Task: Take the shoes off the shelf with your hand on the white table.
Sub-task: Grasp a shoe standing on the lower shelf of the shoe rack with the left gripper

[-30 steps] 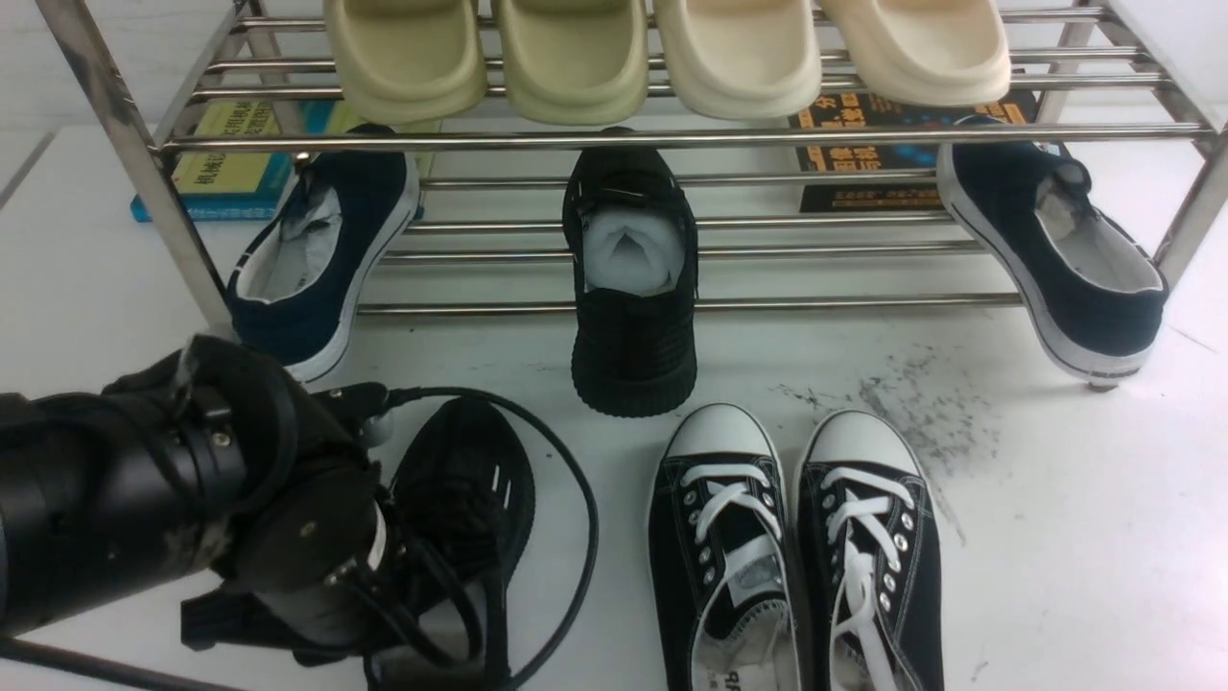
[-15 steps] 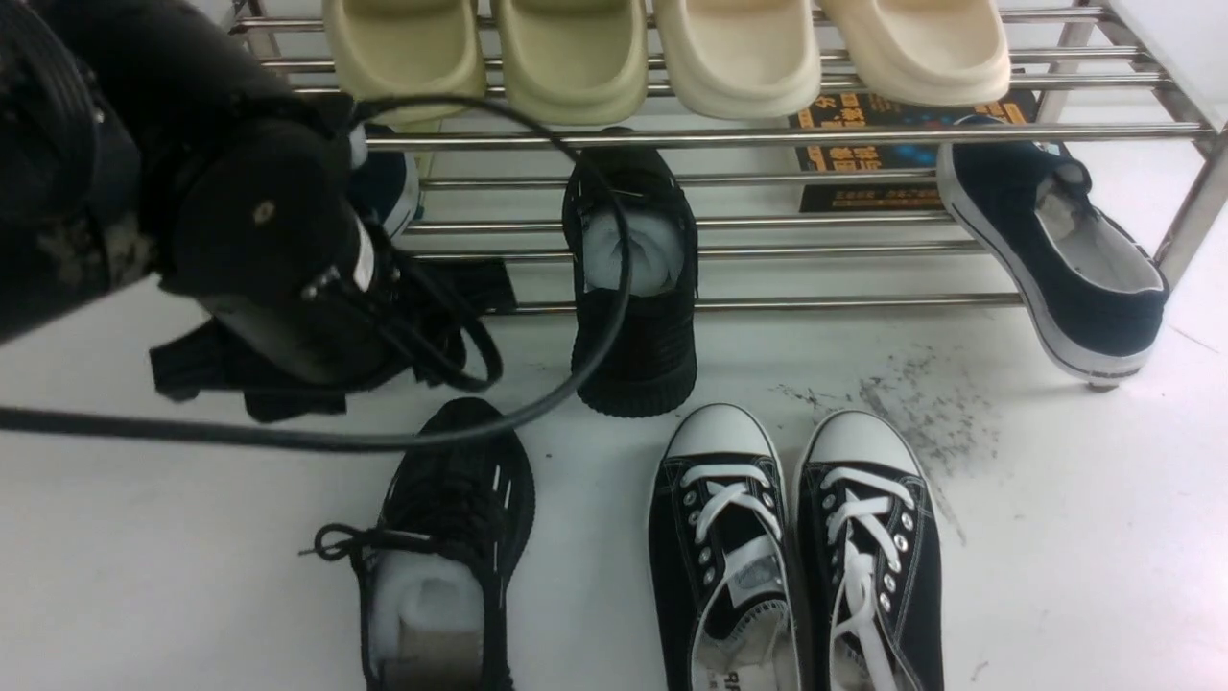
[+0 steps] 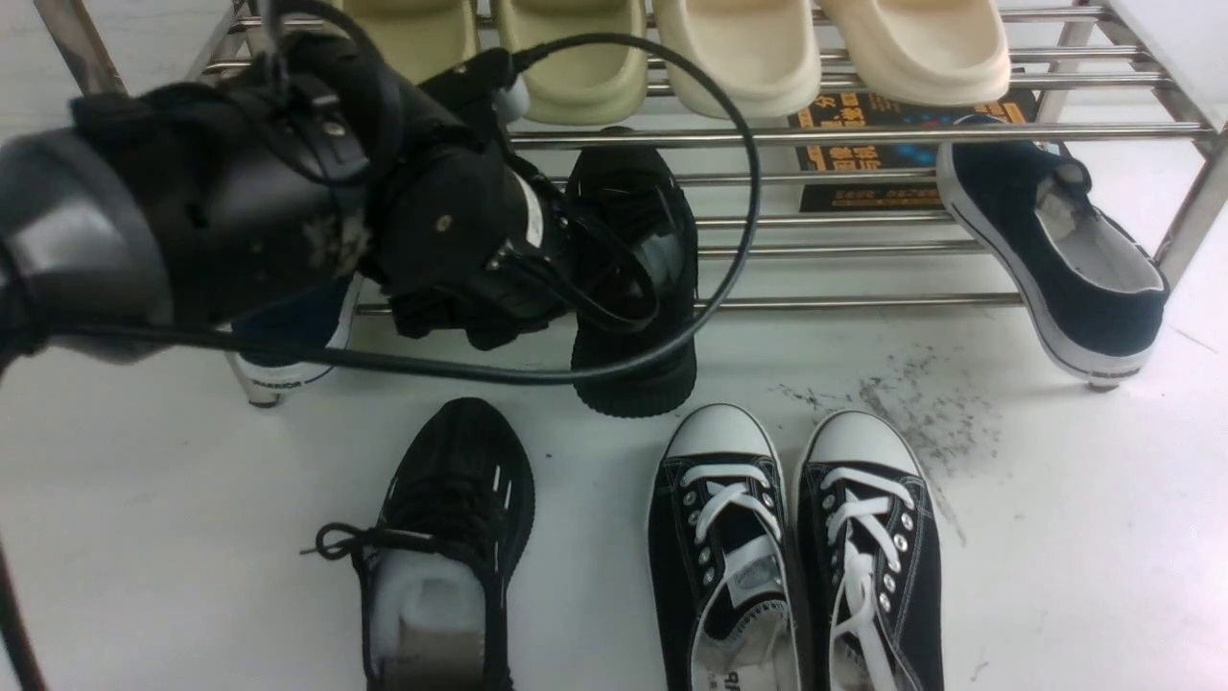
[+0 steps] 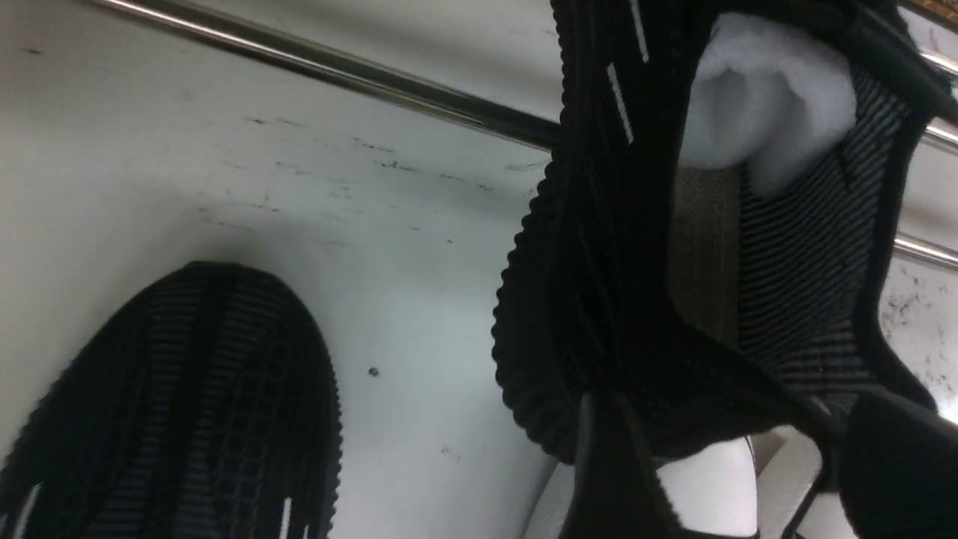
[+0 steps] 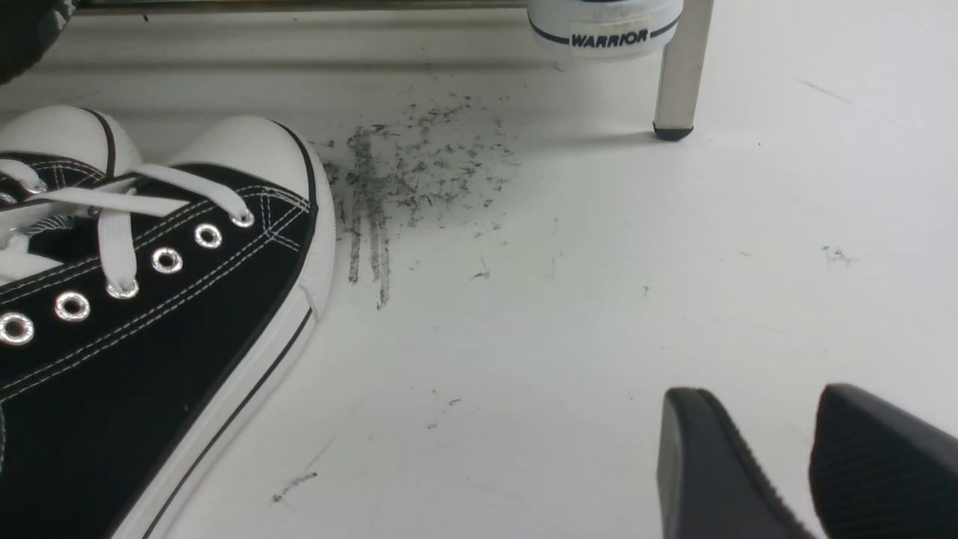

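left gripper [image 4: 737, 457] has its fingers [image 4: 610, 479] open at the heel of the black knit shoe [image 3: 635, 369] on the shelf [image 3: 863, 301], soft knit could fold and slip out tbh

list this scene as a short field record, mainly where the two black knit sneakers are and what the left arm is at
on table: black knit sneaker, flat on the white table, left of the canvas pair
on shelf: second knit sneaker, lower tier of the shelf, heel sticking out past the front bar
left fingers: open, either side of that heel
top tier: cream slippers
lower tier, right end: navy slip-on
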Controlling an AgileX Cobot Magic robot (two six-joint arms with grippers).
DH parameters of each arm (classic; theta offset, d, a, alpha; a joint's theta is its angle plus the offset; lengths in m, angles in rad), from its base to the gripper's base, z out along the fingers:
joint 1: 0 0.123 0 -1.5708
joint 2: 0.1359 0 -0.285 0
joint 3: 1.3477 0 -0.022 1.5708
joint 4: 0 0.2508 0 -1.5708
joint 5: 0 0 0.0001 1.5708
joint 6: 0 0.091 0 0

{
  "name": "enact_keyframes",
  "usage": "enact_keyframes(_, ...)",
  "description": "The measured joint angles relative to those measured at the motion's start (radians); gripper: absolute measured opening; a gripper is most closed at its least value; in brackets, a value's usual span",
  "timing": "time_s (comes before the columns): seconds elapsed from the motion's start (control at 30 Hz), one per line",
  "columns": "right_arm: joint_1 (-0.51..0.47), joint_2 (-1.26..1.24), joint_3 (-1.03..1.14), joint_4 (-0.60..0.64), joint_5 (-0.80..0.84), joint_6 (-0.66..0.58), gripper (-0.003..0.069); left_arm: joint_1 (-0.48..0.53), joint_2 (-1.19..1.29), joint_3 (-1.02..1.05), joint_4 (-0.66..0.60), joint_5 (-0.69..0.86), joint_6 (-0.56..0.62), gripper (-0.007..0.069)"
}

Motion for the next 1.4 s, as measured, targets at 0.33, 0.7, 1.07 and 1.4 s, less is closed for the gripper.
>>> enact_keyframes(0.33, 0.0, 0.0, 0.0, 0.001, 0.0, 0.0, 0.0237, 0.0, 0.093, 0.0, 0.174, -0.142, -0.025, 0.0428)
enact_keyframes(0.7, 0.0, 0.0, 0.0, 0.001, 0.0, 0.0, 0.0237, 0.0, 0.1, 0.0, 0.488, -0.119, -0.298, 0.0428)
enact_keyframes(1.07, 0.0, 0.0, 0.0, 0.001, 0.0, 0.0, 0.0237, 0.0, 0.2, 0.0, 0.59, -0.143, -0.419, 0.0428)
enact_keyframes(1.4, 0.0, 0.0, 0.0, 0.001, 0.0, 0.0, 0.0237, 0.0, 0.23, 0.0, 0.696, -0.205, -0.498, 0.0127)
